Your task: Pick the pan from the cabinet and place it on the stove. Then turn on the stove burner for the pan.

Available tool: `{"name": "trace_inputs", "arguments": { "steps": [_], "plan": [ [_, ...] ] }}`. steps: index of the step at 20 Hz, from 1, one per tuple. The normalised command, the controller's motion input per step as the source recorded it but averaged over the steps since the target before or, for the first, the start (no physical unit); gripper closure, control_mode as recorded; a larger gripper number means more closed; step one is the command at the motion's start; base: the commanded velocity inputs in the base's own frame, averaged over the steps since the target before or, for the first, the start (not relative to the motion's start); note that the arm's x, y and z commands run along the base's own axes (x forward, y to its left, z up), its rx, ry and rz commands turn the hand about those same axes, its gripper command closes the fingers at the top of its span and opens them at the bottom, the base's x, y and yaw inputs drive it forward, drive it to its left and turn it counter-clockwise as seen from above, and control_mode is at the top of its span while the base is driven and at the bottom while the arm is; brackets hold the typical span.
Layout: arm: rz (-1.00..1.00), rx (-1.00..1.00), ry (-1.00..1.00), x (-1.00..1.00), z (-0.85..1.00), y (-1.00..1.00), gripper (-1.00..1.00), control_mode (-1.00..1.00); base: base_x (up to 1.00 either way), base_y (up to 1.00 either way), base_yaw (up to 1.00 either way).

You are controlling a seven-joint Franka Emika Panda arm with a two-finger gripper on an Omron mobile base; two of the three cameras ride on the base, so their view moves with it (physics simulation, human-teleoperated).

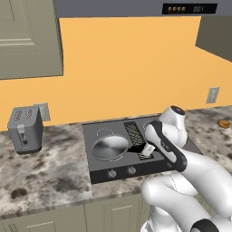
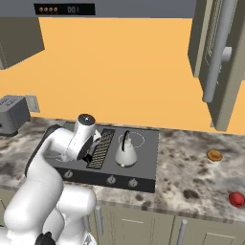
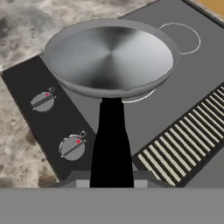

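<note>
Grey metal pan (image 3: pixel 111 57) over the front-left burner circle of the black stove (image 3: pixel 183 87), bowl level, long black handle (image 3: pixel 112 144) running straight back toward the camera in the hand view. Handle end passing between the two light grey finger tips (image 3: pixel 83 180) at the bottom edge of that view, one tip on each side and touching it. Gripper (image 1: pixel 146 149) clamped on the pan handle, jaws nearly together around it. In the left base view, pan (image 1: pixel 110 147) on the left half of the cooktop, gripper just right of the bowl, above the central ribbed grille strip (image 1: pixel 134 134). White burner outline (image 3: pixel 180 38) of the rear-left ring bare, beyond the pan. Two round front knobs (image 3: pixel 72 146) beside the handle, to its left in the hand view, each with a small red mark. Small silver-white kettle (image 2: pixel 126 152) on the right half of the stove in the right base view, apart from the pan. Grey toaster (image 1: pixel 25 128) on the marbled counter (image 1: pixel 50 172), well left of the stove. Upper wall cabinet (image 2: pixel 215 62) at the right in the right base view, door swung open.
</note>
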Motion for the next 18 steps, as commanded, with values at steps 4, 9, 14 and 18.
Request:
{"name": "trace_inputs", "arguments": {
  "steps": [4,9,14,18],
  "plan": [
    [-0.04,0.00,0.00,0.08,-0.19,-0.02,1.00,-1.00,0.00,0.00,0.00],
    [-0.01,0.00,0.00,0.13,-0.22,-0.03,1.00,-1.00,0.00,0.00,0.00],
    [0.00,0.00,0.01,0.19,-0.20,-0.04,1.00,-1.00,0.00,0.00,0.00],
    [0.00,0.00,0.03,0.15,-0.25,0.00,1.00,-1.00,0.00,0.00,0.00]
  ]
}}
